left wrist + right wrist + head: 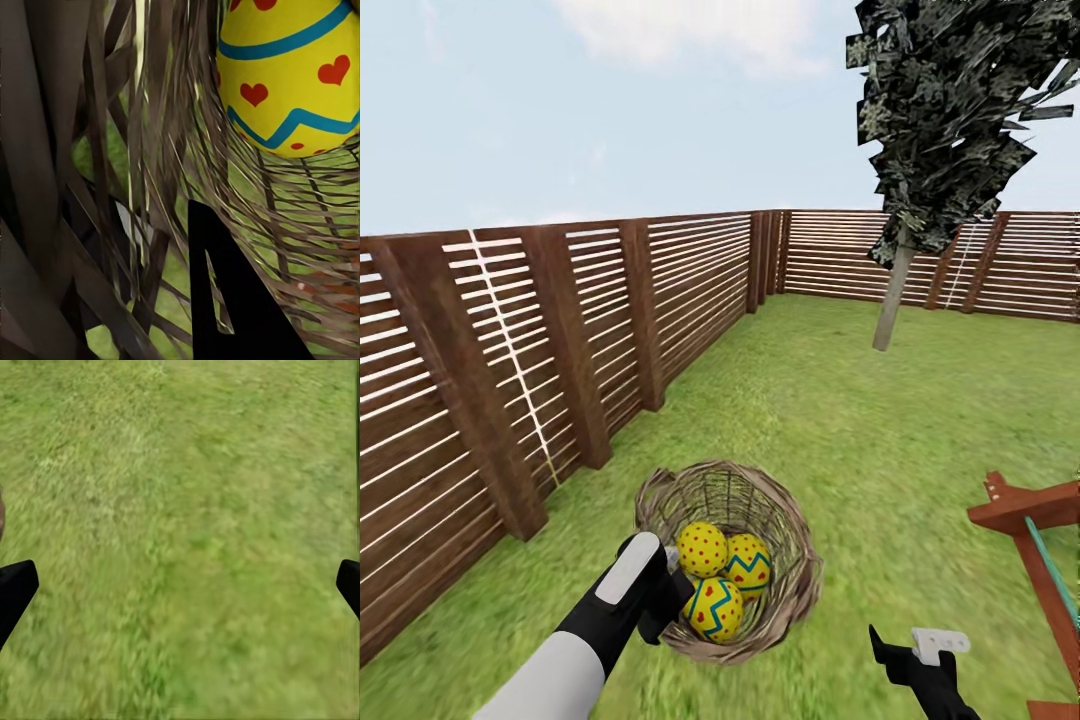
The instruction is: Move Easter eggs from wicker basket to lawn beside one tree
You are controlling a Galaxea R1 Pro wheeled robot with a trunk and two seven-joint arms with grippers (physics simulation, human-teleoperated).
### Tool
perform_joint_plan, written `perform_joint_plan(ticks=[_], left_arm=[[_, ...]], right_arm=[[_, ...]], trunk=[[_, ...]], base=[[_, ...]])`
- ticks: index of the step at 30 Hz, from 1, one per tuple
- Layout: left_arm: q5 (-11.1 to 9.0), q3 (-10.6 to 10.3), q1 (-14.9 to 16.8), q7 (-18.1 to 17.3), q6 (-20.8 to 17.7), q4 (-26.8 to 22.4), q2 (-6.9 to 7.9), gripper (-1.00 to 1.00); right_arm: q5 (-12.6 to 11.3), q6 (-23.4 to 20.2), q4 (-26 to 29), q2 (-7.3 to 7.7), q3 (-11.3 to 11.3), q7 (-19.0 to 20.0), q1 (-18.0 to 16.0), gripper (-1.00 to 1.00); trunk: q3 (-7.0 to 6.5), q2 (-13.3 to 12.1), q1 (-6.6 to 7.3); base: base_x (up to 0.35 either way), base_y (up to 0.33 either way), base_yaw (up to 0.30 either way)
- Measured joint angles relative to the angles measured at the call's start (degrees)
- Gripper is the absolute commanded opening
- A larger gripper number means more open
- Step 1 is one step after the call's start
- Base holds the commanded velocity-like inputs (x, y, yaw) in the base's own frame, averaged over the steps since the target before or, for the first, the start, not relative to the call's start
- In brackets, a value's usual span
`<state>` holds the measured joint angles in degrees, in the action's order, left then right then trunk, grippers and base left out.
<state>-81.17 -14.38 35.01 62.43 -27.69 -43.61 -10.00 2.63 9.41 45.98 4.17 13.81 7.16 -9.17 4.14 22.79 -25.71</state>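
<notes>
So the green, slightly patchy lawn [830, 420] takes up most of the head view, closed in by a brown horizontal-slat wooden fence [560, 330] that runs along the left and wraps around the far corner. Further back on the right there's a tree with a pale grey-beige trunk and dark blocky mottled leaves [925, 130], leaning a bit and well apart from everything else. At the right edge you can see part of a reddish-brown wooden frame with a teal bar [1040, 560].

Near the bottom middle sits the round brown woven wicker basket [785, 600], held up off the grass and tipped toward the camera so you look into it. All 3 yellow Easter eggs are in it, bunched together and touching: a red-dotted one [702, 549], one with a blue zigzag band [748, 563], and one with red hearts and blue zigzags [713, 609] closest to the robot.

The left arm, white with a black end, is right up against the basket's near-left rim. In the left wrist view the heart egg [289, 75] is close up behind the weave, with 1 black finger [232, 300] poking in. Can't tell whether the left gripper [660, 600] is spread or clenched.

The right gripper [180, 589] hangs over bare grass off to the basket's right, fingers spread wide, grasping nothing.
</notes>
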Motion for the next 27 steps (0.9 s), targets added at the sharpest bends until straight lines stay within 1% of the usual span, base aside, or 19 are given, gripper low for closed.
perform_joint_plan(ticks=[1,3,5,17,27], left_arm=[[0.18,-0.36,0.00,-0.08,-0.07,0.00,0.00,-1.00],[-0.19,-2.15,-0.01,-0.28,0.21,0.00,0.00,-1.00],[0.09,-2.94,0.00,-0.34,0.26,0.00,0.00,-1.00],[0.02,-3.15,0.00,-0.39,0.31,0.03,0.00,-1.00],[0.02,-3.17,-0.01,-0.41,0.28,0.07,0.00,-1.00]], right_arm=[[0.00,0.00,0.00,0.00,0.00,0.00,0.00,1.00],[0.00,0.00,0.00,0.00,0.00,-0.01,0.00,1.00],[0.00,0.00,0.00,0.00,0.00,-0.02,0.00,1.00],[0.00,0.00,0.00,0.00,0.00,0.00,0.00,1.00],[0.00,0.00,-0.01,0.00,0.00,-0.02,-0.01,1.00]], trunk=[[-0.03,0.00,0.00],[-0.08,0.00,0.00],[-0.13,0.00,0.00],[-0.33,0.00,0.00],[-0.33,0.00,0.00]], base=[[0.332,0.104,-0.234],[0.332,0.103,-0.236],[0.332,0.104,-0.237],[0.332,0.104,-0.222],[0.332,0.105,-0.019]])
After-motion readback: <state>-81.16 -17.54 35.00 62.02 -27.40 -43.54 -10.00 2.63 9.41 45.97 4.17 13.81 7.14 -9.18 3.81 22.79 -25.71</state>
